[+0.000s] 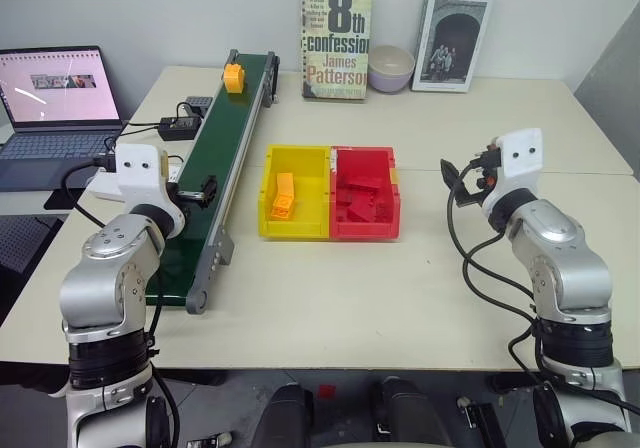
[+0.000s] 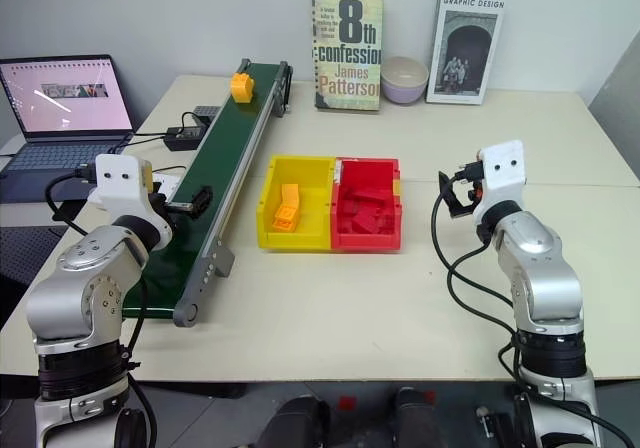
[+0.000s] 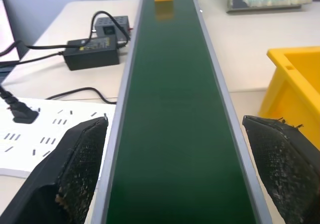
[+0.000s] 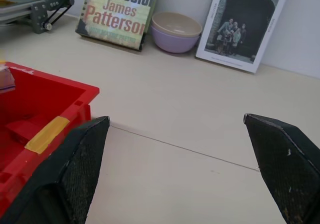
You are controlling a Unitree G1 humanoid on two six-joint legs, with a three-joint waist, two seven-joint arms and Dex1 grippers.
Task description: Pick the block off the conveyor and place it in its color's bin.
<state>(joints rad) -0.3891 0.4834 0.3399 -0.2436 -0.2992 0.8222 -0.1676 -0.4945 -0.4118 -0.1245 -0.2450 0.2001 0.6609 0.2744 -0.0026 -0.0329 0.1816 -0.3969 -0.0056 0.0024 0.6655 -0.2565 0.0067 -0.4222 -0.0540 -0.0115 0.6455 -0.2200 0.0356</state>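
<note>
Table [image 1: 420, 278]: pale top, carrying most items below.

Conveyor [image 1: 215, 158]: dark green belt with grey rails, running from the near left edge to the far side, angled slightly rightward as it recedes.

Laptop [image 1: 50, 103]: open, screen lit, off the table's left edge on a separate surface.

Books: one paperback [image 1: 336, 38] and one titled "Graphic Design" [image 1: 452, 35], both upright against the far wall.

Bin [image 1: 295, 193]: yellow tray, mid-table, just right of the conveyor, holding orange pieces [image 1: 284, 196]. A red tray [image 1: 365, 193] is joined to its right side and holds red pieces.

Bowl [image 1: 390, 68]: lilac outside, cream inside, between the two books.

Power strip [image 3: 45, 139]: white, left of the conveyor's near half, one black plug seated. Black adapter [image 1: 182, 126] and a small controller box lie further back, cabled.

Left gripper [image 3: 175, 169]: fingers spread wide, one over each rail, straddling the near part of the belt, holding nothing.

Right gripper [image 4: 187, 169]: fingers spread wide, empty, over bare table right of the red tray.

Block [image 1: 233, 76]: yellow-orange, on the belt at its far end, well apart from both grippers.
</note>
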